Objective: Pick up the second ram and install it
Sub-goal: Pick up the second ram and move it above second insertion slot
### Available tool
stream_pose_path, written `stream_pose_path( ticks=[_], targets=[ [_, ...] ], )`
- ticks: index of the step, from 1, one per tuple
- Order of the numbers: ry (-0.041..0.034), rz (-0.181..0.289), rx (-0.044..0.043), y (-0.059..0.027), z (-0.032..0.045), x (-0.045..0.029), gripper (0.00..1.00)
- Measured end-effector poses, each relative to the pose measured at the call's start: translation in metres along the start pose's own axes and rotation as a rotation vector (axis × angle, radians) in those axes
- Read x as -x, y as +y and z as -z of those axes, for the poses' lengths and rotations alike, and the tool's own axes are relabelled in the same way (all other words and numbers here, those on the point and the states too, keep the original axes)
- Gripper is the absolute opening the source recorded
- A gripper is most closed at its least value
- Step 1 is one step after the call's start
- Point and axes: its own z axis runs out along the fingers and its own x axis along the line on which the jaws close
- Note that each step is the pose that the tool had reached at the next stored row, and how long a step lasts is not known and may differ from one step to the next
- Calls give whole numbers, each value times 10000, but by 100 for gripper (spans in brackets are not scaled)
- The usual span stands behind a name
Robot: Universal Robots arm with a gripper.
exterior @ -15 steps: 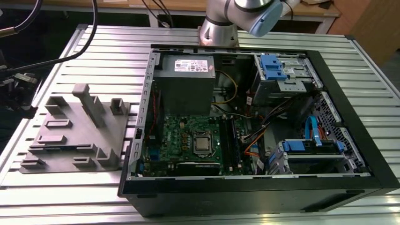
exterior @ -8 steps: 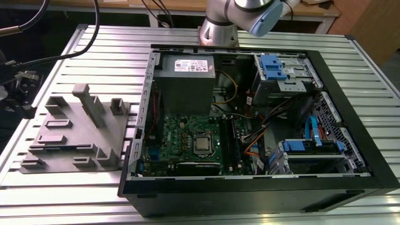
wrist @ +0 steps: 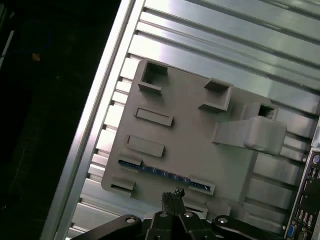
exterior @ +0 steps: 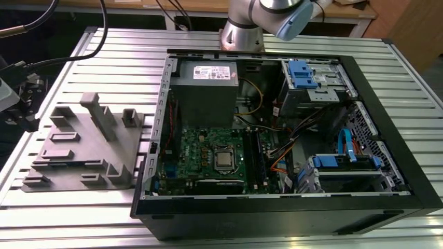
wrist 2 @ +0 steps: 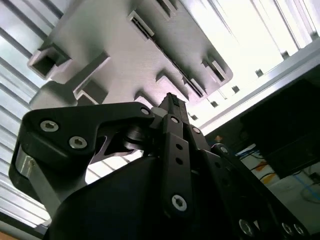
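Ram (wrist: 160, 172) lies in a slot of the fixture (wrist: 190, 135), gripper (wrist: 173, 193) near it, fingers together, holding nothing.

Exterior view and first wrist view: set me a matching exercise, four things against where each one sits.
1 second ram
2 motherboard
3 power supply
4 fixture block

A green, inside the case
B on the table, exterior view's left of the case
C lying on the fixture block
D grey box inside the case

Pairs: 1-C, 2-A, 3-D, 4-B
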Motion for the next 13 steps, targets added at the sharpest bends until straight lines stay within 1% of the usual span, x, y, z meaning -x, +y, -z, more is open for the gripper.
stream_pose_path(
  ticks=[8, 9, 13],
  targets=[
    [4, 85, 3, 0, -1, 0, 7],
    [8, 175, 4, 0, -1, 0, 7],
    [37, 850, 18, 0, -3, 0, 7]
  ],
)
